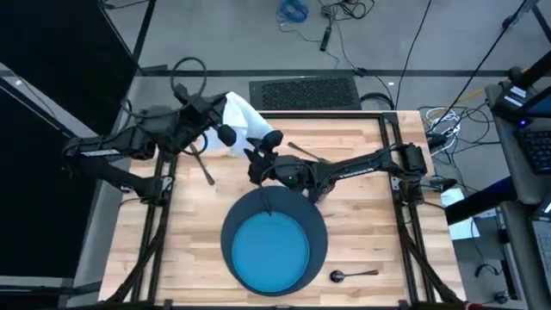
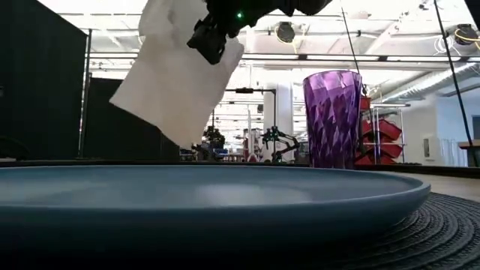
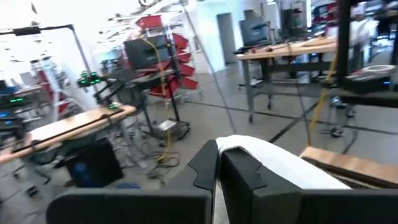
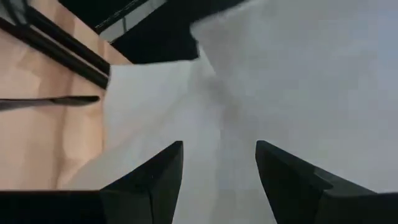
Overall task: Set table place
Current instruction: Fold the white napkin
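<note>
Right, we have the white napkin [image 1: 242, 115] lifted off the table [image 1: 362, 215], pinched between the closed fingers of the left gripper [image 1: 217, 123] near the far edge; in the low view it hangs loose above the plate rim. The right gripper [image 1: 256, 164] sits just beside the hanging cloth with its fingers spread and nothing held; its wrist view is filled with napkin.

Risks we see:
- Handover. If the left lets go before the right closes, the cloth drops in a heap, maybe on the knife [image 1: 203, 166] or fork [image 1: 303, 151].
- Single-point pinch. The napkin droops unevenly, so we likely place it crumpled rather than flat.
- Purple cup [image 2: 331, 118] stands close to the right arm; a sweep of the elbow or trailing cloth could tip it.
- Blue plate [image 1: 272, 251] on the charger [image 1: 317, 226] sits under the path; dragging cloth could land across it.

The spoon [image 1: 354, 274] is well apart, so low risk.
</note>
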